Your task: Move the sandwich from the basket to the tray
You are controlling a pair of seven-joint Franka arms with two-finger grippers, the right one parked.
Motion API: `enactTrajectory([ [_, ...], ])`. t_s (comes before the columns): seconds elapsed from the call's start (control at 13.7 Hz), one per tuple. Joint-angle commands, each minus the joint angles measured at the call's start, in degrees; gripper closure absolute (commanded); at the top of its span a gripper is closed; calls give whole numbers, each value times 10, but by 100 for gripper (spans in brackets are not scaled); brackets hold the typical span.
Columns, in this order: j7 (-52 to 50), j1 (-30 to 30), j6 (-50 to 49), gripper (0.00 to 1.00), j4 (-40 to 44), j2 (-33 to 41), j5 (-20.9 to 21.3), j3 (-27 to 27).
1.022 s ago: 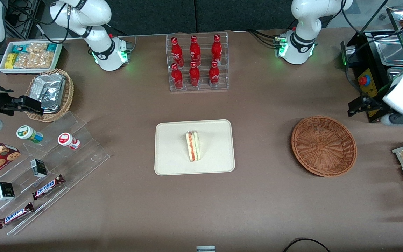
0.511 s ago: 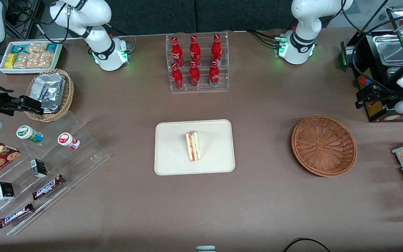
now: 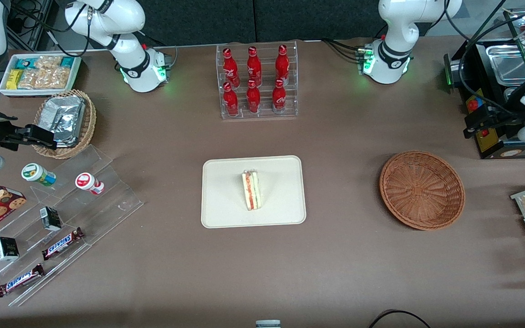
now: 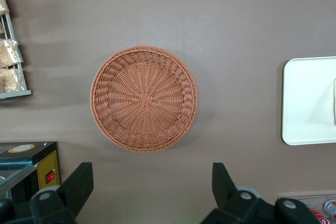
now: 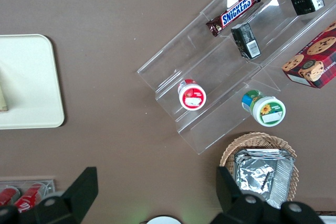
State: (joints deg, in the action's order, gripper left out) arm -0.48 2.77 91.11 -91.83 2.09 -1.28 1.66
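1. The sandwich [image 3: 252, 190] stands on its edge near the middle of the tray [image 3: 226, 214], with the red and green filling facing up.
2. The basket [image 3: 422, 189] sits on the table [image 3: 344, 264] toward the working arm's end, well apart from the tray, with nothing in it.
3. The gripper [image 4: 152, 190] hangs high above the table, farther from the front camera than the basket; its fingers [image 4: 79, 182] are spread wide and hold nothing.
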Motion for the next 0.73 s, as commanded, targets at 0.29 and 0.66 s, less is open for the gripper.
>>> enactTrajectory([
  [0.29, -4, 13, -37, 0, 27, 5, 11, 7],
  [0.66, -1, 16, -48, 0, 34, -1, 12, 3],
])
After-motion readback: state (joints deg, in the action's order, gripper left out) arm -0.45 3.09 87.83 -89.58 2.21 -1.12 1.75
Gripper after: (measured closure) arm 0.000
